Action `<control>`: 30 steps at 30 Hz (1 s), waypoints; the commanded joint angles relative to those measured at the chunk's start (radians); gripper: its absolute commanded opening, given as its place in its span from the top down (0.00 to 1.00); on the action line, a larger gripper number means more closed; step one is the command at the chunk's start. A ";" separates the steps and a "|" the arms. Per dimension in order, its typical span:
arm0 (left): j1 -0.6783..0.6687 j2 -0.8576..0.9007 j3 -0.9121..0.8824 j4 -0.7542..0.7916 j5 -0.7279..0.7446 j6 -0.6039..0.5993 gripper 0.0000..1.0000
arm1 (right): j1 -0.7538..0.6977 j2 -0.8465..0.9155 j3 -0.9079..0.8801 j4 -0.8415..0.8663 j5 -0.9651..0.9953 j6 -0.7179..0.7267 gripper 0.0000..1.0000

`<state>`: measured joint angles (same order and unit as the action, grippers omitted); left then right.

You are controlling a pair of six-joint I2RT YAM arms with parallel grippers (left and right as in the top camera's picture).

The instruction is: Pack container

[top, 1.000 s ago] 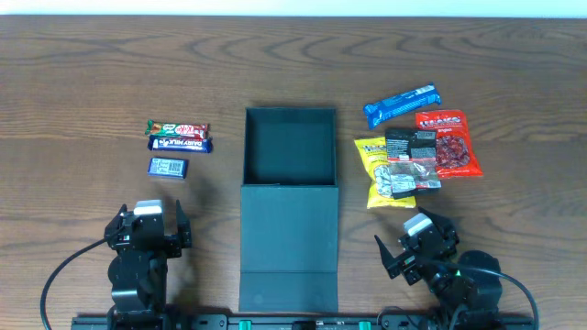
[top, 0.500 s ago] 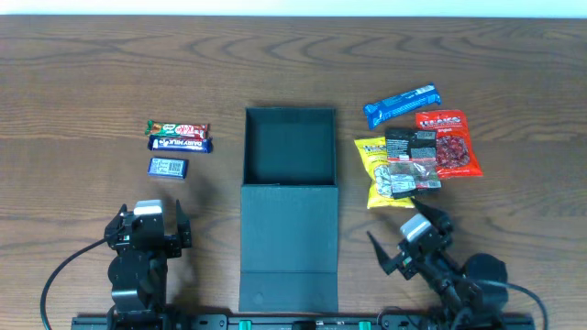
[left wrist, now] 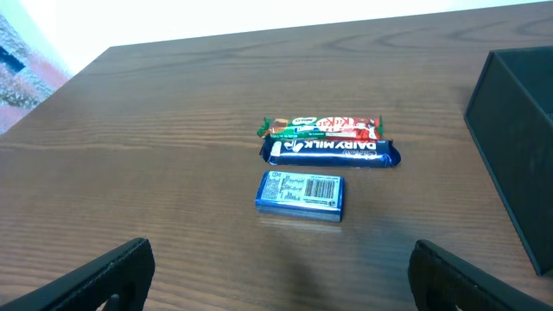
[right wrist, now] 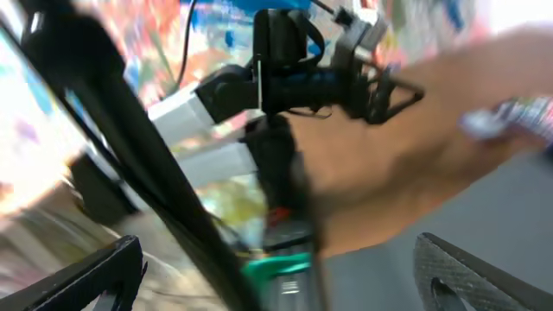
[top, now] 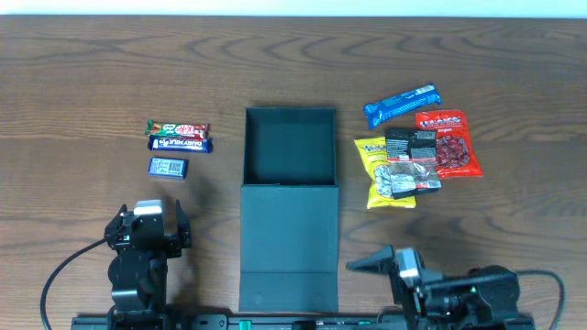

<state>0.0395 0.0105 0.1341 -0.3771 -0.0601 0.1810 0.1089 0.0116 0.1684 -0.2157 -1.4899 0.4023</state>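
Hazards, nearest first: right gripper, jaws spread wide and empty, hangs high over the near table edge, turned sideways with its fingers aimed at the lid; its wrist view is smeared and unreadable, so I judge that a sweep lower down could clip the flap's right edge and skew or drag the container. Left gripper, likewise wide and empty, faces up the table toward three items: blue box closest, then Dairy Milk touching KitKat; the two bars lying flush risk a double pick, or one being nudged aside. Right-hand pile, further out: yellow bag, black packet and red bag overlap, with blue wrapper just beyond; lifting one may pull a neighbour along. Position of container: centre of table, between the two grippers, open and empty, lid laid flat toward the near edge; the flap sits just beside the right gripper but apart from it, and the open cavity lies ahead and inward of both, well apart from the left one
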 commanded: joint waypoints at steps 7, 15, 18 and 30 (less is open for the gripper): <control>0.006 -0.006 -0.021 -0.005 -0.018 0.006 0.05 | 0.010 0.048 0.009 0.000 0.417 0.385 0.01; 0.006 -0.006 -0.021 -0.005 -0.018 0.006 0.05 | 0.011 0.536 0.151 -0.092 0.621 0.114 0.01; 0.006 -0.006 -0.021 -0.005 -0.018 0.006 0.05 | 0.039 0.777 0.385 -0.328 0.830 -0.054 0.01; 0.006 -0.006 -0.021 -0.005 -0.018 0.006 0.05 | 0.186 1.249 0.856 -0.516 1.282 -0.134 0.01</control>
<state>0.0395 0.0101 0.1341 -0.3767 -0.0608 0.1810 0.2798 1.1912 0.9817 -0.7429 -0.3183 0.3031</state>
